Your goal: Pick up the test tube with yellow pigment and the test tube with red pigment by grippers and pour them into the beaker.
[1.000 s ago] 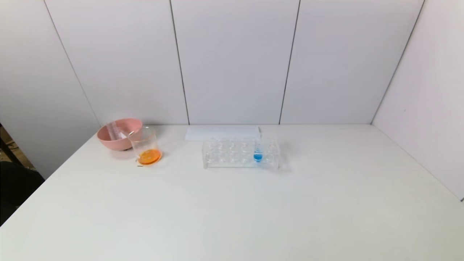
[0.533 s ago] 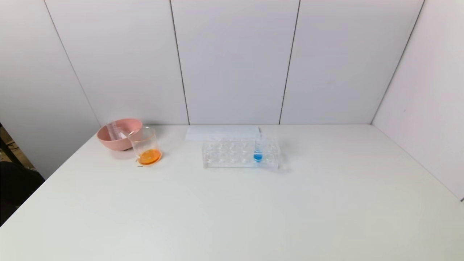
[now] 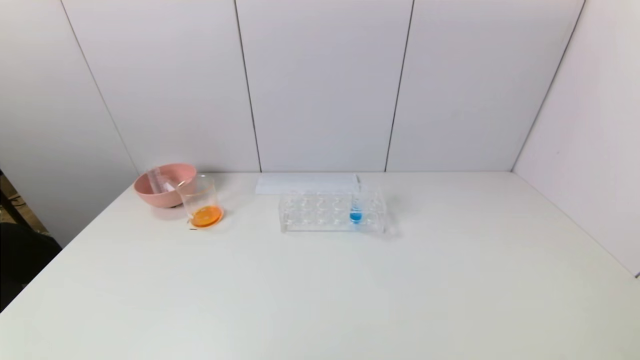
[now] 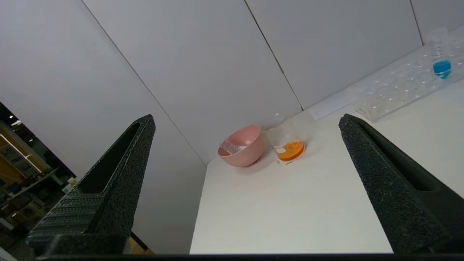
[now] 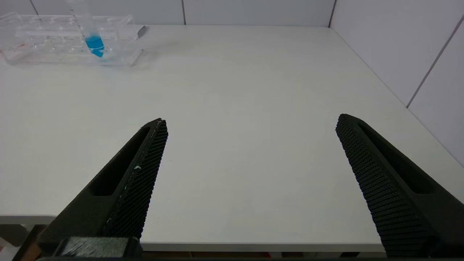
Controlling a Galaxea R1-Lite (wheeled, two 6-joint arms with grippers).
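Beaker (image 3: 202, 202): upright on white table (image 3: 320, 290), orange liquid inside, touching pink bowl (image 3: 160, 192) holding emptied tubes. Tube rack (image 3: 332, 212): right of beaker, one blue tube (image 3: 355, 210). Left gripper (image 4: 246, 121), right gripper (image 5: 250, 121): fingers spread, empty, near table's front edge.

Clear tubes in the pink bowl (image 3: 167, 187), contents indistinct; rack (image 4: 402, 88) edge-cropped.

Lab: tube rack (image 3: 332, 212), beaker (image 3: 201, 201)

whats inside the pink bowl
At least one clear empty tube leans inside the pink bowl, its end poking above the rim. The bowl's near wall and the beaker in front hide the bottom.
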